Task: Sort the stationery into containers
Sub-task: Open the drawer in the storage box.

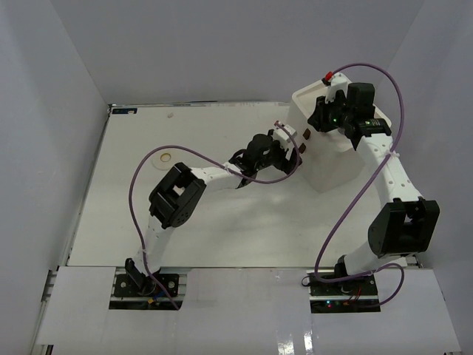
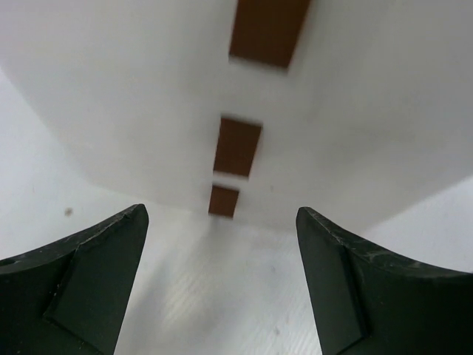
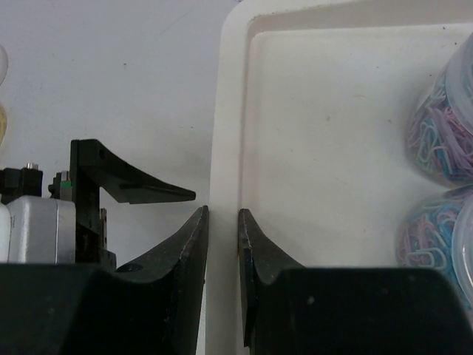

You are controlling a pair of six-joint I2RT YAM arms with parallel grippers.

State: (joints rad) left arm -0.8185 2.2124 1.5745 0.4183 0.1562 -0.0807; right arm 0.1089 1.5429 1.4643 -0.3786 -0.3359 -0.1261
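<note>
Left gripper (image 2: 222, 213) spread, facing red-brown drawer handles (image 2: 238, 146) of white cube-shaped drawer box (image 1: 325, 166). Right gripper (image 3: 223, 214) pinching box's tray rim; clear clip-filled jars (image 3: 442, 126) sit in tray. Risk: rim pinch slips, box slides during drawer pull.

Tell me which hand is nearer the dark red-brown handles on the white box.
Left. The left hand faces the dark red-brown drawer handles, open, just in front; the right hand is up top, straddling the tray rim of the white cube-shaped box.
</note>
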